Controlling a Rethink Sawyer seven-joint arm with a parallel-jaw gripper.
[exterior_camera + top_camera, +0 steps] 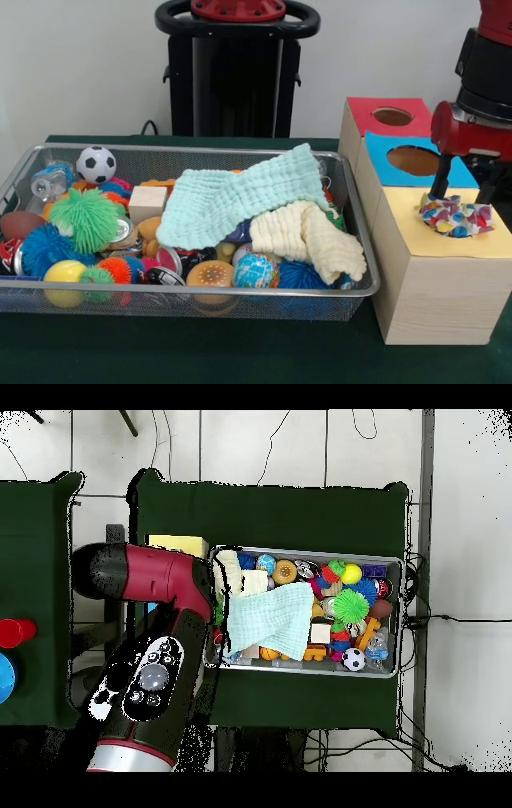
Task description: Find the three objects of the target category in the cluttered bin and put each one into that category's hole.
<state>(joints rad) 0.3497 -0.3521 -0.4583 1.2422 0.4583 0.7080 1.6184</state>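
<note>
One polka-dot cloth bundle [456,216] sits in the hole on top of the yellow-topped wooden box [440,272] at the right. My gripper [463,197] hangs right over it, open, with one finger at each side of the bundle's top. The silver wire-mesh bin [200,290] lies to the left of the boxes, full of clutter. No other polka-dot bundle shows in it. In the overhead view my arm [150,664] hides the gripper and most of the boxes. The bin [300,550] and a corner of the yellow box [178,544] show.
A mint waffle cloth [240,200] and a cream waffle cloth [308,236] cover the bin's right half. Spiky balls [82,218], a small soccer ball [96,163] and a wooden block [148,202] fill the left. A blue-topped box [412,160] and a red-topped box [388,116] stand behind the yellow one.
</note>
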